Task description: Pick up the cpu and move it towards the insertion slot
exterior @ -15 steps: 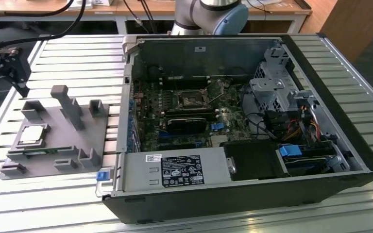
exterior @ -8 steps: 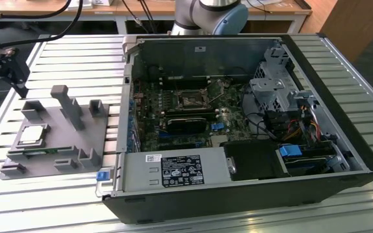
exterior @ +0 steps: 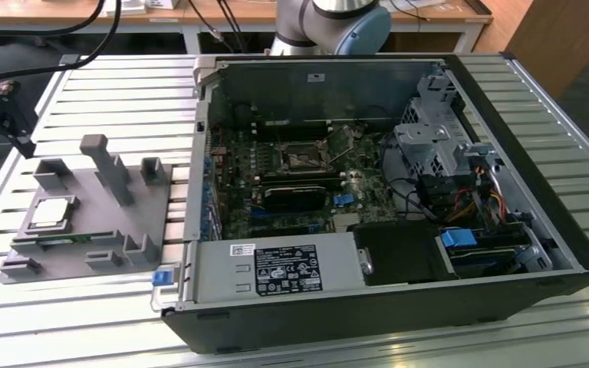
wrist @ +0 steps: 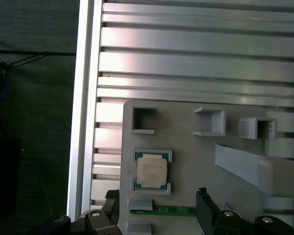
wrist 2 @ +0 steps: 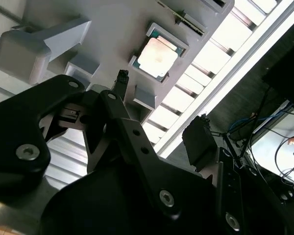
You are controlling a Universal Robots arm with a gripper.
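We see one slatted tabletop (exterior: 120, 92) bearing one open computer case (exterior: 325, 326) and, near the edge on the exterior view's left, one grey fixture (exterior: 90, 207). One gripper (wrist: 158, 198) hovers above it, jaws released. One insertion slot (exterior: 303, 159) sits inside the case. One cpu (exterior: 52, 213) lies in the fixture.

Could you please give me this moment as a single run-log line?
end effector: open, empty, near cpu | cpu: resting in grey fixture, not gripped | insertion slot: on motherboard, away from cpu
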